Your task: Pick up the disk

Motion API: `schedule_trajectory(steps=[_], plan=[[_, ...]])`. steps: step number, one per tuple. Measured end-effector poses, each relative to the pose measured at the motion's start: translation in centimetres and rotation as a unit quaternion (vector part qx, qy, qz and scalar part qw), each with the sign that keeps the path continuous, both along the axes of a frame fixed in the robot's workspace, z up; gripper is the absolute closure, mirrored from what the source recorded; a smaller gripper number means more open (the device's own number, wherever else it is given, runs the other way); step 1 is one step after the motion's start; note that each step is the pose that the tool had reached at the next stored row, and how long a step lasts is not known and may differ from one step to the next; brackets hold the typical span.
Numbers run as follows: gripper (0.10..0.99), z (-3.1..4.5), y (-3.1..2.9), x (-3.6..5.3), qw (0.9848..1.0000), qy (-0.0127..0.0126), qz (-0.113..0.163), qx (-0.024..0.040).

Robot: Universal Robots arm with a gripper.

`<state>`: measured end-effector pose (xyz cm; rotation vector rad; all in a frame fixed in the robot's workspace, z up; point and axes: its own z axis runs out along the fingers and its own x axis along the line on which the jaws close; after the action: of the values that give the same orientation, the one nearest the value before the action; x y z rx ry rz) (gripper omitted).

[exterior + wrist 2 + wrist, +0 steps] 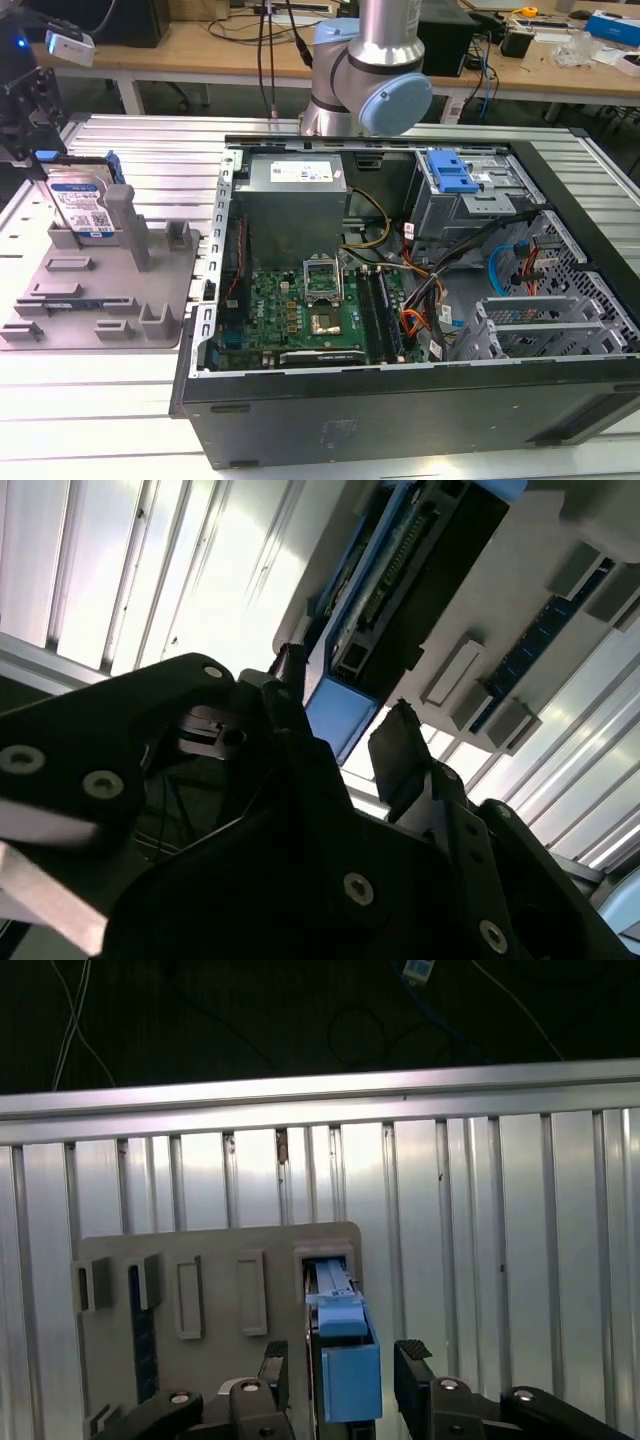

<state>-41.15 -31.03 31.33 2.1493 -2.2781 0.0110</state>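
I am looking across a ribbed aluminium table [150, 150] that is catching bright light and glaring white along its slats. Behind it, wooden workbenches [200, 55] are carrying cables [265, 50] and boxes [610, 25]. Past the table's edge in the first wrist view, a dark floor [250, 1020] is lying in shadow, with loose wires [360, 1030] trailing over it.

**Q:** What is the arm displaying in the exterior view?

**A:** The arm [385, 35] is showing a polished silver tubular link. Grey rounded joint housings are joining it, one closed by a round light-blue cap [397, 102].

**Q:** And the gripper in the first wrist view?

**A:** The gripper [343, 1358] is appearing as matte black, angular linkage plates. Small silver round-headed screws [443, 1385] are dotting the plates, and two black fingertips [412, 1351] are ending in squared-off tips.
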Motion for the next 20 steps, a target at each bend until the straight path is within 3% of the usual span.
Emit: schedule_trajectory(steps=[1,2,20], plan=[[0.565,-0.20,0.02,0.00,1.0000,0.0000,0.000,0.0000],[0.635,-0.35,0.04,0.00,1.0000,0.0000,0.000,0.0000],[0.635,-1.18,0.07,0.11,1.0000,0.0000,-0.001,0.0006]])
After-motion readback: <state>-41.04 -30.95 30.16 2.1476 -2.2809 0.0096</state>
